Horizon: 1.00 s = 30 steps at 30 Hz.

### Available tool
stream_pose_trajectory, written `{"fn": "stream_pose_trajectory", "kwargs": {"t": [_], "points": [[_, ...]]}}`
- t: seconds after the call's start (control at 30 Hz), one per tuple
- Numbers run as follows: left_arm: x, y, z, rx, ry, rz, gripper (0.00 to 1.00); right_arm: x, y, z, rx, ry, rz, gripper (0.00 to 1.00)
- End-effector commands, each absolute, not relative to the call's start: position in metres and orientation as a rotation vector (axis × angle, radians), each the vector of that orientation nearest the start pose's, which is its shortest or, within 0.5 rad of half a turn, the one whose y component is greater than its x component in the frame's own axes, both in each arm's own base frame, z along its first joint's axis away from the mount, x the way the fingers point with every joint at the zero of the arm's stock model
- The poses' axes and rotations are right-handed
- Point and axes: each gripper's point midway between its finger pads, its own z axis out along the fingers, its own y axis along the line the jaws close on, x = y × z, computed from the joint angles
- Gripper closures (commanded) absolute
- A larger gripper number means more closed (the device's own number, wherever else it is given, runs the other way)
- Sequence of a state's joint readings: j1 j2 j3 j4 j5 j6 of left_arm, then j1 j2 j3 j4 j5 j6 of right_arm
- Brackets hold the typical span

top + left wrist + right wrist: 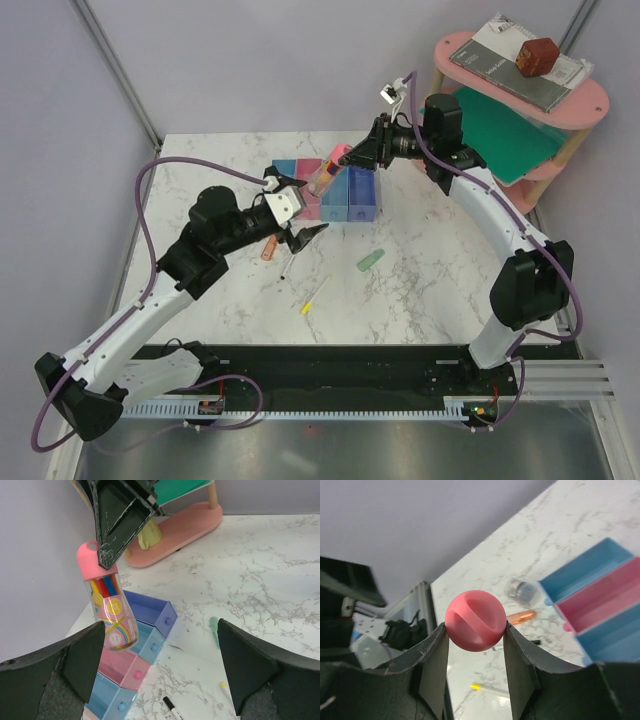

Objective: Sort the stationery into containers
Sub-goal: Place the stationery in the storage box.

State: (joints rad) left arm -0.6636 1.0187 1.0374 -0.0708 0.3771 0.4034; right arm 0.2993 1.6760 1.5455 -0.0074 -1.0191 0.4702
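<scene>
A white marble-patterned table (420,290) fills the middle of the scene, with plain lilac walls (250,60) behind it and a grey metal upright (115,65) slanting up at the back left. At the far right corner stands a round pink shelf (445,48) on pale wooden posts (570,150). Its top tier carries a flat grey book (505,65), white papers (500,35) and a reddish-brown cube (537,56). The cube rests on the book. A green sheet (500,135) lies on the tier below. Something pale yellow (148,534) sits under the shelf (too blurred to identify). Along the near edge run a black strip (330,360), a white slotted duct (330,408) and an aluminium rail (570,380).
</scene>
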Motion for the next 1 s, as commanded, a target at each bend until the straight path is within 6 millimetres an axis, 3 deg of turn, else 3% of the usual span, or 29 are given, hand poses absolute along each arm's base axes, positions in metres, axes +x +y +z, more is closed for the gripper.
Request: {"fn": "stream_pose_trajectory", "kwargs": {"t": [0.0, 0.2, 0.27, 0.3, 0.37, 0.6, 0.97], "points": [[0.25, -0.255, 0.353, 1.132, 1.207, -0.44, 0.0, 0.404, 0.265, 0.31, -0.74, 1.834, 1.103, 0.77], [0.257, -0.241, 0.347, 1.118, 1.299, -0.402, 0.0, 0.451, 0.237, 0.267, -0.71, 1.936, 0.751, 0.77], [0.267, -0.233, 0.343, 1.086, 1.36, -0.409, 0.0, 0.466, 0.227, 0.262, -0.69, 1.957, 0.654, 0.77], [0.269, -0.23, 0.346, 1.079, 1.382, -0.417, 0.0, 0.472, 0.224, 0.253, -0.699, 1.976, 0.619, 0.77], [0.277, -0.22, 0.354, 1.032, 1.417, -0.421, 0.0, 0.483, 0.218, 0.253, -0.692, 1.975, 0.561, 0.77], [0.297, -0.194, 0.351, 0.929, 1.575, -0.453, 0.02, 0.522, 0.208, 0.245, -0.67, 1.979, 0.424, 0.77], [0.306, -0.165, 0.354, 0.837, 1.63, -0.466, 0.05, 0.55, 0.208, 0.213, -0.68, 2.012, 0.366, 0.76]]}}
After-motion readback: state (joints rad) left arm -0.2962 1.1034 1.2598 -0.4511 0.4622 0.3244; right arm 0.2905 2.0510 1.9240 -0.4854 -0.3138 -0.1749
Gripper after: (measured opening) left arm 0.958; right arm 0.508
